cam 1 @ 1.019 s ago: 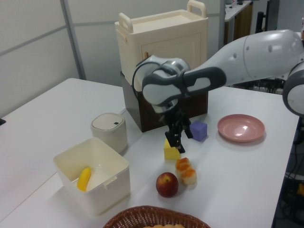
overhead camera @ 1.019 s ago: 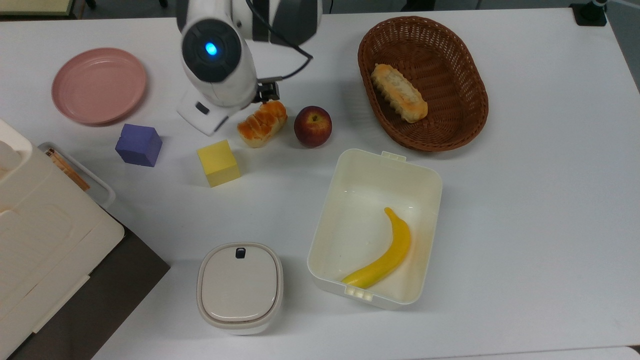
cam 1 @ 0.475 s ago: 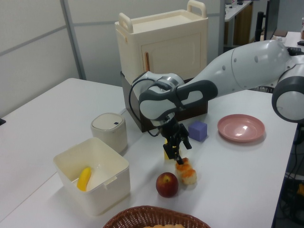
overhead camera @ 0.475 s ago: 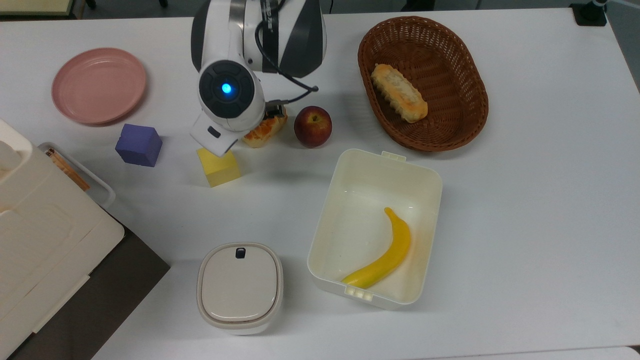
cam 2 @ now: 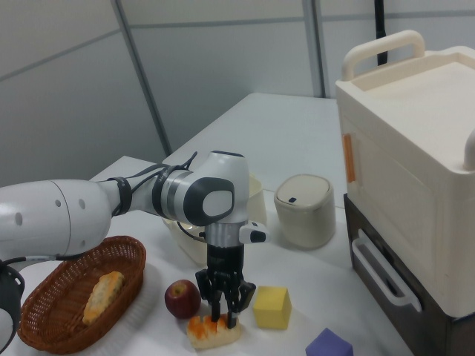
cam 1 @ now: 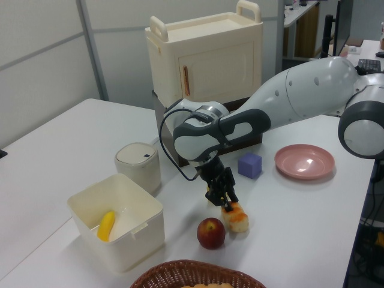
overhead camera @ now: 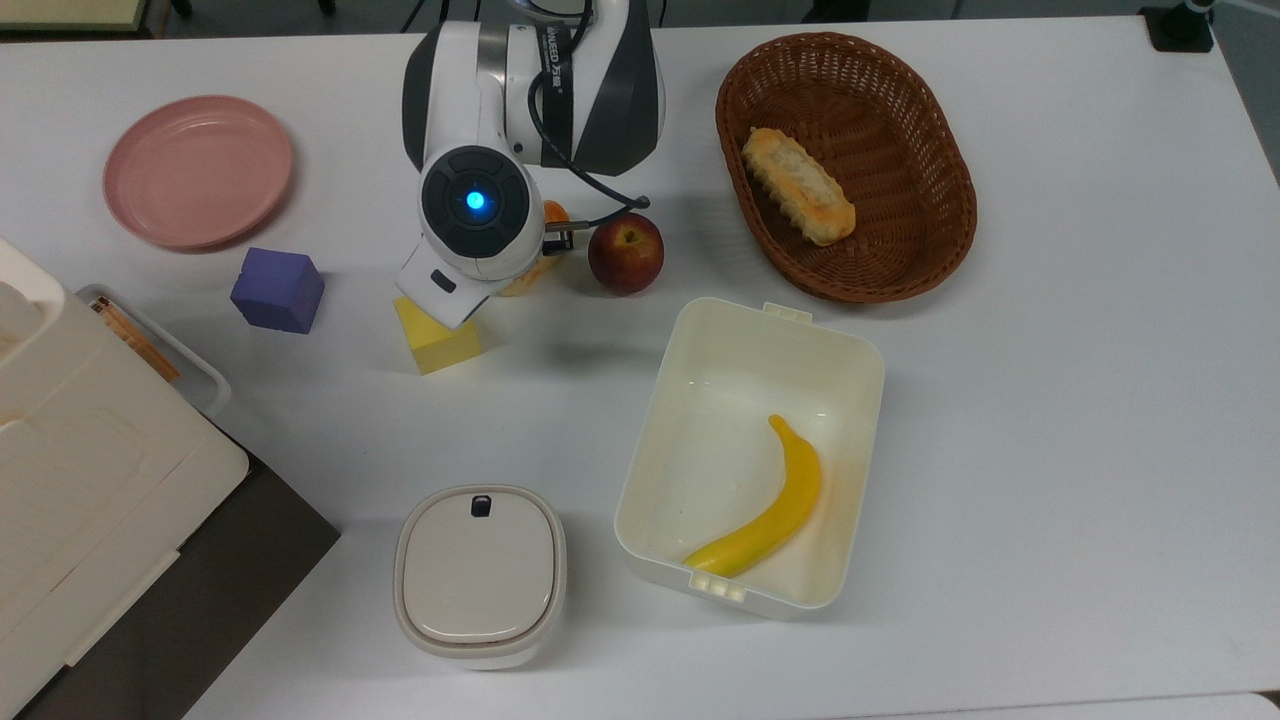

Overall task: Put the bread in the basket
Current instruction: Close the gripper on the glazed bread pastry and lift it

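The bread (cam 2: pixel 211 331), a short roll with a glossy orange top, lies on the white table between a red apple (cam 2: pixel 182 298) and a yellow cube (cam 2: pixel 272 307). My gripper (cam 2: pixel 223 320) points down on it at a tilt, half open and closing, fingertips at the roll's top on either side. In the left view the gripper (cam 1: pixel 227 204) stands just over the bread (cam 1: pixel 236 218). From the top, the arm's wrist covers most of the bread (overhead camera: pixel 551 213). The dark-brown wicker basket (overhead camera: pixel 900 120) sits at the top view's upper right with a longer pale loaf (overhead camera: pixel 797 186) in it.
The apple (overhead camera: pixel 625 252) lies just to the top view's right of the bread, between it and the basket. A cream box (overhead camera: pixel 850 360) with a banana (overhead camera: pixel 770 515) sits below. A purple cube (overhead camera: pixel 277 290), pink plate (overhead camera: pixel 198 170), lidded bin (overhead camera: pixel 480 575) and cream cabinet (cam 1: pixel 207 54) stand around.
The arm has come down, from above the bread to the roll's top. The bread, apple and cubes have not moved.
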